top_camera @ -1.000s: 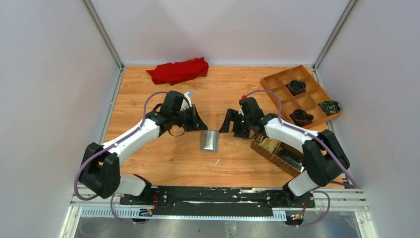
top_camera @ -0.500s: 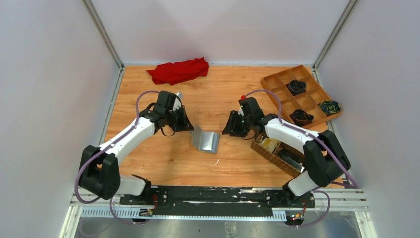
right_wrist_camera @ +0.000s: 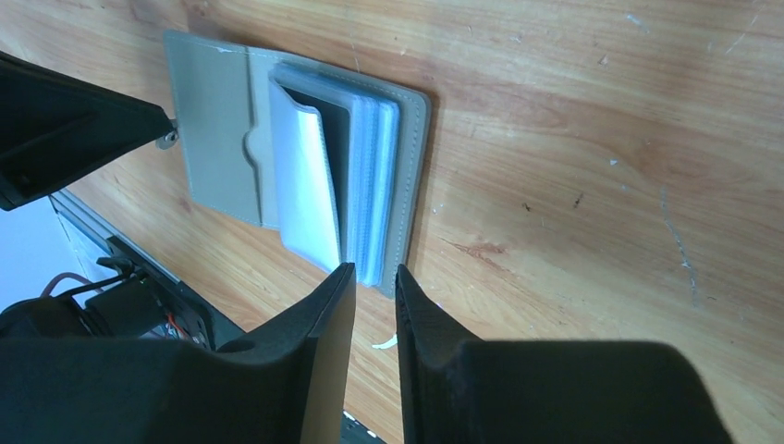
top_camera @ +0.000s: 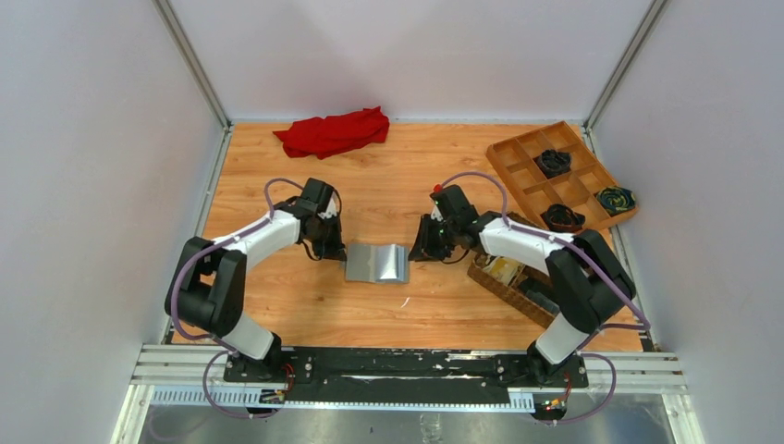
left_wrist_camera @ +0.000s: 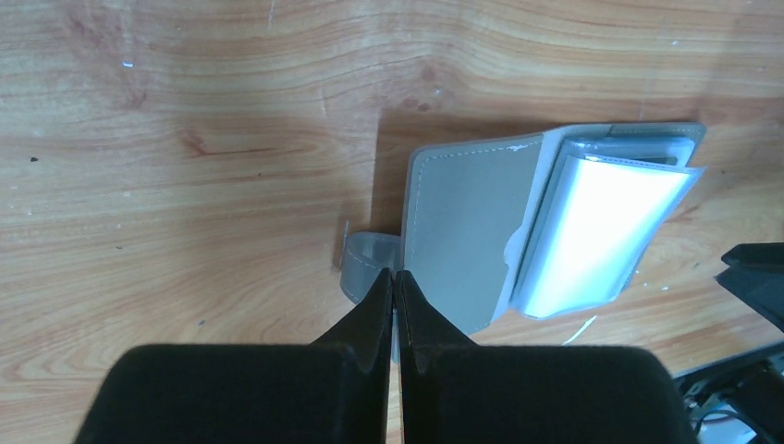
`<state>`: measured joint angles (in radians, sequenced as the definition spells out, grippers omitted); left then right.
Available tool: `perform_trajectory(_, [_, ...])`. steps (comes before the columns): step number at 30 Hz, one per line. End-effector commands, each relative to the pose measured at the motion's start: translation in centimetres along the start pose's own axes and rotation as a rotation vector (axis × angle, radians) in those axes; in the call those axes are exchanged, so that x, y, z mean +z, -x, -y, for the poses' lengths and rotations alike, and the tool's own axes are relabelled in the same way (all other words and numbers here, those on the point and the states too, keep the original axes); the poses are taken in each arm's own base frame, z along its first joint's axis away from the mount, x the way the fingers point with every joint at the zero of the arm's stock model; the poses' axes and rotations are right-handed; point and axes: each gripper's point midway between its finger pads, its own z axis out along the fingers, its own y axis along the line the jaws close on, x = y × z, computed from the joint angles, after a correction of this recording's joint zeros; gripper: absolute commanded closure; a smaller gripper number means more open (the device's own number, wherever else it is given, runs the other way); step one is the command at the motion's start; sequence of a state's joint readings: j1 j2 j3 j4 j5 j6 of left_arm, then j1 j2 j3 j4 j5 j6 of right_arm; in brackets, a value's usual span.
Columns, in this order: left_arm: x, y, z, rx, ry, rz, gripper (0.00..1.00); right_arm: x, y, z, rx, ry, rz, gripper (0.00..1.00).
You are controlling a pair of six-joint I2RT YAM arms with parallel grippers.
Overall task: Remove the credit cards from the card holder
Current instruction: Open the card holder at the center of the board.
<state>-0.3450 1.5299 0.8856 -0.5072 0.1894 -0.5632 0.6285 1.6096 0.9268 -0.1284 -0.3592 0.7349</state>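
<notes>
The wooden table [top_camera: 416, 176] fills the middle of the overhead view, with pale walls on three sides. Two white-and-black arms reach in from the bottom edge. The left arm [top_camera: 263, 236] bends in from the lower left, and the right arm [top_camera: 518, 242] comes in from the lower right. Their ends face each other at the centre.

At the upper right sits a wooden divided tray [top_camera: 520, 148] with dark bundled items [top_camera: 553, 162] in three of its compartments. A crumpled red cloth [top_camera: 333, 131] lies at the top, left of centre. A brown woven basket [top_camera: 499, 285] rests at centre right, partly under the right arm, with something pale inside it.

The card holder [top_camera: 377, 264] lies flat and spread open on the table between the two grippers, just below the frame's centre, with its lighter inside facing up. The left gripper [left_wrist_camera: 395, 276] is at the holder's left edge. Its fingers are pressed tight together, and their tips pinch the holder's grey strap [left_wrist_camera: 362, 266] where it loops out from that edge. The right gripper [right_wrist_camera: 370, 277] is at the opposite edge. Its fingers stand narrowly apart with nothing clamped between them, and their tips are just beside the ends of the clear sleeves [right_wrist_camera: 374, 176].

Those sleeves are stacked on the holder's right half. The front leaf [right_wrist_camera: 303, 199] is lifted a little and shows plain white. I can't tell whether that white is one of the credit cards or only glare on the plastic.

A tiny white scrap [top_camera: 404, 302] lies on the wood just below the holder.
</notes>
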Motion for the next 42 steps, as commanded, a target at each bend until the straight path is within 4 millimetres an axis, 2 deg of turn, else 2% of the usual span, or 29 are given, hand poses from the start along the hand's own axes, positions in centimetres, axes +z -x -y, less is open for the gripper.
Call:
perform_trajectory(1, [0.6,-0.3,-1.8,-0.005,0.074,-0.005,1.00,0.6,-0.4,-0.9,-0.019,0.014,-0.026,0.74])
perform_trajectory(4, [0.7,-0.5,-2.1,-0.004,0.086,-0.011,1.00,1.0,-0.6,-1.0,-0.025,0.016,-0.037,0.75])
perform_trajectory(11, [0.8,-1.1,-2.7,-0.004,0.114,-0.035,0.88,1.8,-1.1,-1.2,-0.034,0.018,-0.066,0.81])
perform_trajectory(13, [0.4,-0.9,-2.4,-0.004,0.102,-0.022,0.81,1.9,-1.1,-1.4,-0.039,0.020,-0.068,0.81])
perform_trajectory(14, [0.0,-0.7,-2.1,-0.006,0.093,-0.011,0.74,1.9,-1.1,-1.4,-0.039,0.020,-0.070,0.82])
perform_trajectory(19, [-3.4,1.1,-0.5,-0.005,0.043,0.099,0.53,2.1,-1.0,-1.8,-0.047,0.029,-0.071,0.84])
perform_trajectory(23, [-6.6,2.6,1.1,-0.012,-0.020,0.206,0.52,2.5,-0.9,-2.1,-0.051,0.031,-0.077,0.84])
perform_trajectory(28, [-9.3,3.4,3.3,-0.032,-0.133,0.284,0.51,3.3,-0.9,-2.5,-0.041,0.045,-0.095,0.85])
perform_trajectory(34, [-9.8,3.3,4.0,-0.031,-0.177,0.296,0.46,4.0,-1.0,-3.1,-0.037,0.061,-0.113,0.82])
perform_trajectory(42, [-9.3,2.8,4.5,-0.021,-0.207,0.265,0.46,4.4,-1.2,-3.8,-0.039,0.084,-0.131,0.73])
